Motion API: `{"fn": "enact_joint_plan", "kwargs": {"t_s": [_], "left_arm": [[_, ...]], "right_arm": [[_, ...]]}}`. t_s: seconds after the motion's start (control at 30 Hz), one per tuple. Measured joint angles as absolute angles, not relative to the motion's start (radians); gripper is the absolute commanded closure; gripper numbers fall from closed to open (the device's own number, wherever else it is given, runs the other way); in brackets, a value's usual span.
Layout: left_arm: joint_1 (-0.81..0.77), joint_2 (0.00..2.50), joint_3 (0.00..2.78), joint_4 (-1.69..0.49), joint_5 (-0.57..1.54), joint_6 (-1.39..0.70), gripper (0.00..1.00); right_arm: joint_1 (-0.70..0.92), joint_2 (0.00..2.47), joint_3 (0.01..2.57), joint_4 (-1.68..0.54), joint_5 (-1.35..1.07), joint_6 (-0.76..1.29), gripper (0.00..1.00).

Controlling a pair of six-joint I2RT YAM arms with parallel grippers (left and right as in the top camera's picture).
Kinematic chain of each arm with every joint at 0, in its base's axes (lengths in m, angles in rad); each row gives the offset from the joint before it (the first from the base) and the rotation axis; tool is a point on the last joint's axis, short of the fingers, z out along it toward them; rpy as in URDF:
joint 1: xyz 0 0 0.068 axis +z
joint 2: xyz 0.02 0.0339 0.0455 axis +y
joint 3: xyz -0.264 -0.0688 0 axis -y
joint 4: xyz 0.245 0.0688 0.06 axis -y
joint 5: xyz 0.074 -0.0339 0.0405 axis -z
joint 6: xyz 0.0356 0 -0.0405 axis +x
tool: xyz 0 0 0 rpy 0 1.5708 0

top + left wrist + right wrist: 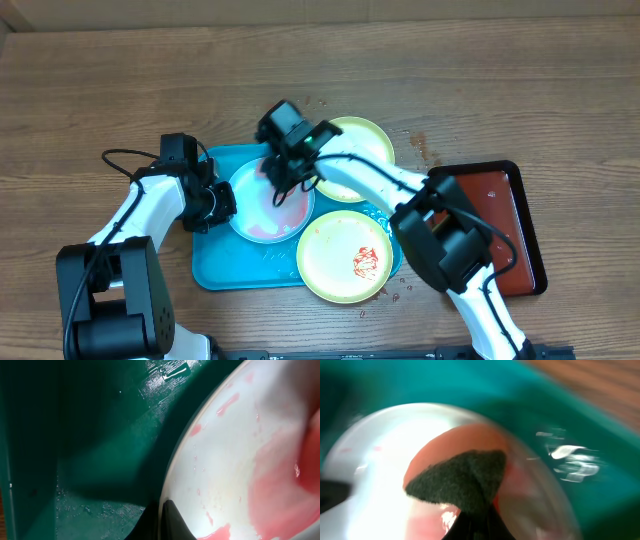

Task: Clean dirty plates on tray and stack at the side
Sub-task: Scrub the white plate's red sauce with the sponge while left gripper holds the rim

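One light-blue plate (258, 215) is clamped at its rim by the left gripper (222, 203); a sponge (460, 480) is clenched on it by the right gripper (283, 183).

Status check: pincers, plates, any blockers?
Left pincer pinching rim of small light-blue round plastic plate on turquoise plastic tray. Right pincer holds green-and-orange scrub sponge on that plate, red smears showing. Nothing blocking.

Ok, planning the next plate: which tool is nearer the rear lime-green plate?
Right. The right tool, over the light-blue plate, is beside the rear lime-green plate; left tool at the blue plate's left rim.
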State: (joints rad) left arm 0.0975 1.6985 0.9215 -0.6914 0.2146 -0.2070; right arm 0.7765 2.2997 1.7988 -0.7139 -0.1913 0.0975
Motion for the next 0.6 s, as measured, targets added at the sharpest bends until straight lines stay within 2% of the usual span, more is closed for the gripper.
{"fn": "enact_joint_plan", "kwargs": {"t_s": [0.27, 0.6], "left_arm": [[0.099, 1.699, 0.921, -0.699, 0.206, -0.203, 0.96], [0.097, 1.699, 0.921, -0.700, 0.198, -0.203, 0.95]], "right_arm": [[0.920, 2.300, 1.799, -0.681, -0.172, 0.101, 0.96], [0.789, 2.304, 1.799, -0.655, -0.126, 0.142, 0.96]]}}
